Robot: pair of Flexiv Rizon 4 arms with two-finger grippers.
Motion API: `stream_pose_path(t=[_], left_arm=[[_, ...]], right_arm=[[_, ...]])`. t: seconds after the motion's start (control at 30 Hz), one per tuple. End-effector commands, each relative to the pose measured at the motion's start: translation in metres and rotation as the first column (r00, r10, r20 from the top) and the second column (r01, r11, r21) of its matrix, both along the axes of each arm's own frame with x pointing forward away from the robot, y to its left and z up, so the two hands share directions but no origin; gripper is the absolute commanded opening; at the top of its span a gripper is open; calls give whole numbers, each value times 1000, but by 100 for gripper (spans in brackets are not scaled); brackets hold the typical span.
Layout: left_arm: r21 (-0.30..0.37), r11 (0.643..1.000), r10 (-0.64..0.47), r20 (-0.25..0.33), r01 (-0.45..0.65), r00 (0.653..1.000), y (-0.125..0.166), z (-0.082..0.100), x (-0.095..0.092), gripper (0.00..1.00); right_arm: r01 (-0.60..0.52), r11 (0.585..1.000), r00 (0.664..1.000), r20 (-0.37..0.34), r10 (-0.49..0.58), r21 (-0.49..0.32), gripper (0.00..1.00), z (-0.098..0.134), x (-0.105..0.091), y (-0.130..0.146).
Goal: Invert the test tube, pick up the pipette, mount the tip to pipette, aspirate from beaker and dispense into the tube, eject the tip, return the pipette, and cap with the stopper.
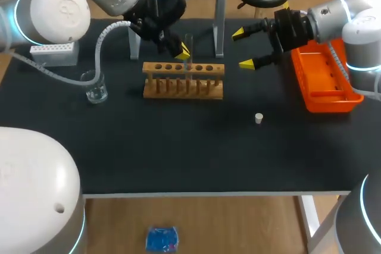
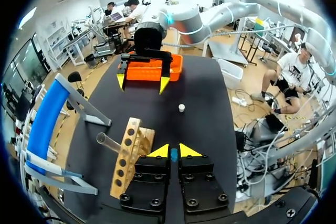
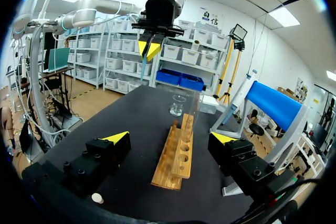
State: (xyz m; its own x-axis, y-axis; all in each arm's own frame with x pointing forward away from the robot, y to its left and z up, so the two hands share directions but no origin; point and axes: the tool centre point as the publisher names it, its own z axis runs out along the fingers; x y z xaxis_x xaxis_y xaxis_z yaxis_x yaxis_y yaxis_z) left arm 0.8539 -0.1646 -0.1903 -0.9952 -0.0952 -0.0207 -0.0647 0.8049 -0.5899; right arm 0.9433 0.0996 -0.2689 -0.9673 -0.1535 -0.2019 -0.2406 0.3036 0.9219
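A black table carries a wooden rack near its middle, and the test tube stands in one of its holes, open mouth at the free end, most of its length bare above the wood. Being thin clear glass, it is likely light, stiff, smooth enough to slip and easy to crack, so the bare stretch above the rack looks like the place to take it, from two sides and with a gentle squeeze. The left gripper hangs high above the rack, clear of the tube and not touching it. Its tips are drawn almost together on a slim bluish piece that I cannot identify. The right gripper is spread wide and holds nothing. It hovers between the rack and the orange tray, facing along the rack and well apart from the tube
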Motion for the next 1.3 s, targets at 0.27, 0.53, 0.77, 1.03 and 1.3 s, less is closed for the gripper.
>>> stream_pose_path(t=[0.27, 0.53, 0.77, 1.03, 1.3], left_arm=[[-4, 1000, -1, 7, 1, 1000, 1, 2, -4, 0], [-4, 1000, -1, 7, 1, 1000, 1, 2, -4, 0], [-4, 1000, -1, 7, 1, 1000, 1, 2, -4, 0], [-4, 1000, -1, 7, 1, 1000, 1, 2, -4, 0], [-4, 1000, -1, 7, 1, 1000, 1, 2, -4, 0]], right_arm=[[0, 1000, 1000, 1, 0, -1, 100, 0, 0, 0], [81, 992, 997, -6, -81, 93, 100, 51, -53, -5], [81, 983, 987, -150, -57, 162, 100, 62, -94, 36], [99, 977, 978, -200, -61, 188, 100, 53, -108, 71], [58, 965, 986, -163, -17, 254, 100, 51, -113, 98]])
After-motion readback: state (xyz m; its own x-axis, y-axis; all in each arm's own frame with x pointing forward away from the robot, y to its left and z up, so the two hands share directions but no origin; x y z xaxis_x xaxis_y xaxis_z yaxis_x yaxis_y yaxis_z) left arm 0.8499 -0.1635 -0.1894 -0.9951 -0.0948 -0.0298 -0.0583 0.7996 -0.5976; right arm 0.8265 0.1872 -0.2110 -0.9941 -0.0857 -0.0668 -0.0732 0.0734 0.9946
